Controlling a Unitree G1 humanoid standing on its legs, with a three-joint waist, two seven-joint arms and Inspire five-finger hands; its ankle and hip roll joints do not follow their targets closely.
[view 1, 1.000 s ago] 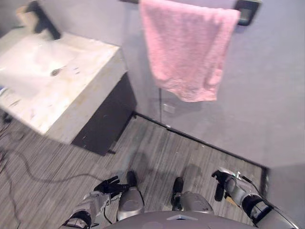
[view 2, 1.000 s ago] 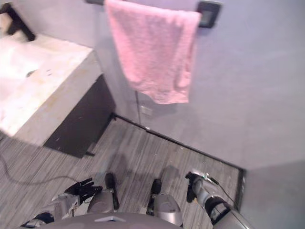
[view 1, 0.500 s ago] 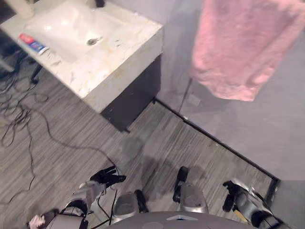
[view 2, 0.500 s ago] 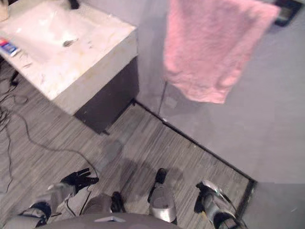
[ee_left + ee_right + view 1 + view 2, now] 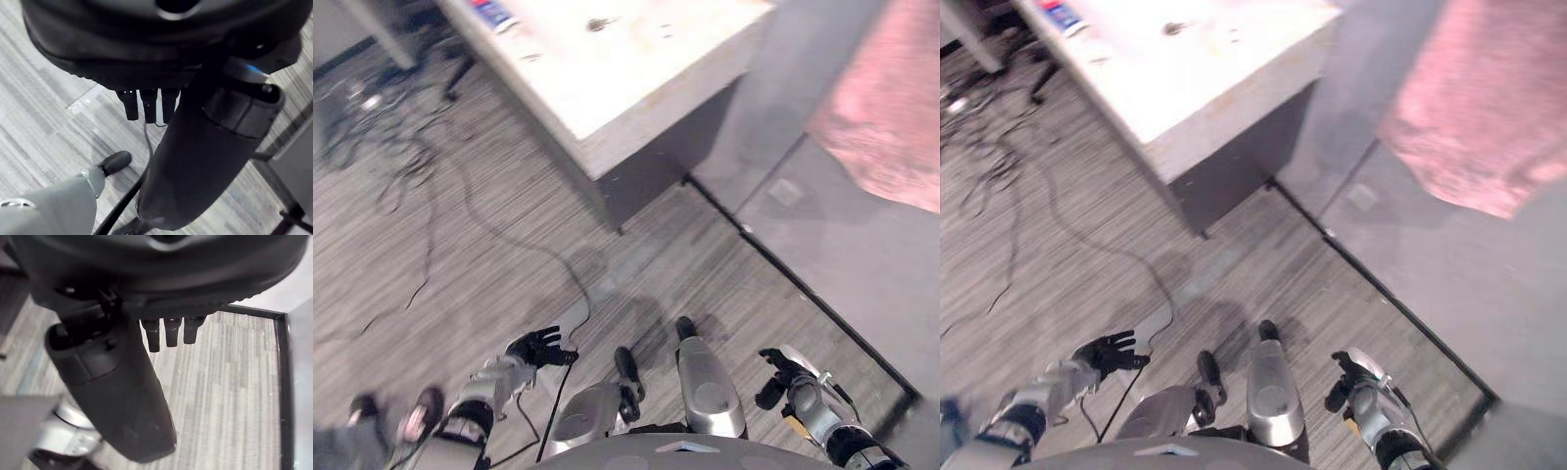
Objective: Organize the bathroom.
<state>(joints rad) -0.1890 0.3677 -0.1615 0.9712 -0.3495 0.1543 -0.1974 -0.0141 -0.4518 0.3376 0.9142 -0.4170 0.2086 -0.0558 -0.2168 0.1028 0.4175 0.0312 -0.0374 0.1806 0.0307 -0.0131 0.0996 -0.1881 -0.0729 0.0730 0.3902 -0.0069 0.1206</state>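
Both arms hang low over the striped grey floor (image 5: pixel 509 264), holding nothing. The left robot hand (image 5: pixel 536 348) has its fingers spread and relaxed, and the right robot hand (image 5: pixel 775 374) also looks loose, its fingers pointing straight down past the thumb in its wrist view. The things to tidy are well apart from both. A pink towel (image 5: pixel 1489 117) hangs against the grey wall to the right, and a small tube with red and blue on it (image 5: pixel 1062 17) lies on the pale tabletop (image 5: pixel 1224 73) of the sink cabinet. The towel is probably soft, light and floppy, so it is best taken by pinching a bunched edge or corner. The tube is probably light and a little slick, so grip it across its middle. Loose cables (image 5: pixel 382 147) trail over the floor to the left.
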